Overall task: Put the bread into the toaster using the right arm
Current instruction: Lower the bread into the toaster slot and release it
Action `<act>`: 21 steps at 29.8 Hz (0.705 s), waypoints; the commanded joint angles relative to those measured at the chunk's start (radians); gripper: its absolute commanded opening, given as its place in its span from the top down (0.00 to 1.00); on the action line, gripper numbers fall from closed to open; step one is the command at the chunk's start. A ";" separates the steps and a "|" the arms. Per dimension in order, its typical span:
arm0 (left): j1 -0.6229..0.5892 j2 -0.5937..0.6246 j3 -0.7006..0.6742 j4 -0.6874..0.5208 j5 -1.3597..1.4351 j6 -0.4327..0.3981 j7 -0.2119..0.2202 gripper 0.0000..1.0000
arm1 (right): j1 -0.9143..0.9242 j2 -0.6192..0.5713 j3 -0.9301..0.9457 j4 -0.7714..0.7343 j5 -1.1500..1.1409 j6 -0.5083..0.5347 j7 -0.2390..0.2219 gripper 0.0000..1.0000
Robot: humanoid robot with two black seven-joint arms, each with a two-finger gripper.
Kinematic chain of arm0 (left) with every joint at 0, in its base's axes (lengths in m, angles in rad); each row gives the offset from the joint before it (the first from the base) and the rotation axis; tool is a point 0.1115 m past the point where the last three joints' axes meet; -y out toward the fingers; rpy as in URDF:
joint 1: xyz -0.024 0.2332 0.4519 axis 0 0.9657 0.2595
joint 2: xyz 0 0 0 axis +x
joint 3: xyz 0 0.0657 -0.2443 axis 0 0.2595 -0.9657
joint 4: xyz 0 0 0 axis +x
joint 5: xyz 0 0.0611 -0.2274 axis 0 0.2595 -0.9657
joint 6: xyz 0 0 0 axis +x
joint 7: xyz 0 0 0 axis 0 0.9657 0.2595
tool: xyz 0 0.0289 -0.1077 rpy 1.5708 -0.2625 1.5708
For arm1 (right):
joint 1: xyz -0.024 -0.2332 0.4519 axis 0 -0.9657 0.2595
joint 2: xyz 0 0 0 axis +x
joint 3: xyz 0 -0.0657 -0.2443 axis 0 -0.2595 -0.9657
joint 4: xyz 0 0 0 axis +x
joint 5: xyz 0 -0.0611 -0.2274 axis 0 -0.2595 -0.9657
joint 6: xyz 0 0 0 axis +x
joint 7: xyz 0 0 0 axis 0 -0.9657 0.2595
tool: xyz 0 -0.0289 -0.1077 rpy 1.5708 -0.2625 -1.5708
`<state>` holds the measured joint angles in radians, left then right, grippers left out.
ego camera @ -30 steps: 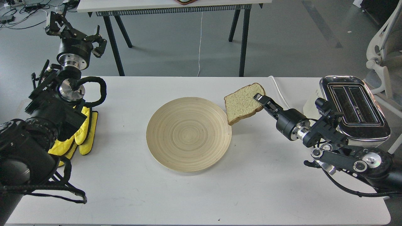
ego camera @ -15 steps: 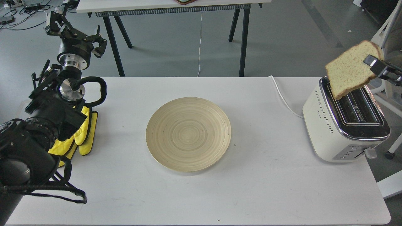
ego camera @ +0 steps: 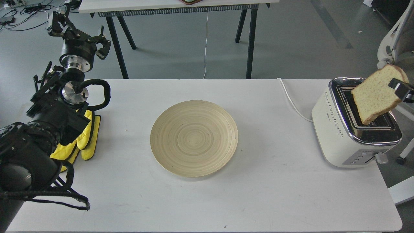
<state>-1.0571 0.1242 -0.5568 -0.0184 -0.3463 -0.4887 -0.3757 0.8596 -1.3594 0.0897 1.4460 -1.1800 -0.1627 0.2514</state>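
The bread [ego camera: 375, 95], a pale slice with a brown crust, hangs tilted over the chrome top of the cream-white toaster [ego camera: 336, 129] at the table's right end. Its lower corner reaches down to the slots; I cannot tell whether it is inside one. My right gripper [ego camera: 396, 85] comes in from the right edge and is shut on the slice's upper right edge; most of the arm is out of view. My left gripper [ego camera: 79, 32] is raised at the far left, above the yellow mitts [ego camera: 85, 142], fingers spread and empty.
A round wooden plate [ego camera: 194, 138] lies mid-table with nothing on it. The toaster's white cord [ego camera: 291, 100] runs off the table's back edge. Another table's black legs [ego camera: 250, 38] stand behind. A white chair [ego camera: 393, 42] is at the far right.
My right gripper carried the bread from beside the plate up and to the right, over the toaster, then lowered it toward the slots. The left arm has barely moved.
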 commanded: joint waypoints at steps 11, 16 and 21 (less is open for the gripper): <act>0.000 0.000 0.000 0.000 0.000 0.000 0.000 0.00 | -0.011 0.163 0.007 -0.113 0.000 -0.020 -0.012 0.81; 0.000 -0.001 0.000 0.000 0.000 0.000 0.000 0.00 | -0.011 0.192 0.013 -0.114 0.007 -0.018 -0.014 0.03; 0.002 -0.001 0.000 0.000 0.000 0.000 -0.002 0.00 | -0.005 0.192 0.025 -0.108 0.011 -0.017 -0.011 0.01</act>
<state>-1.0568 0.1228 -0.5569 -0.0184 -0.3463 -0.4887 -0.3764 0.8476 -1.1667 0.1053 1.3326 -1.1724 -0.1822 0.2374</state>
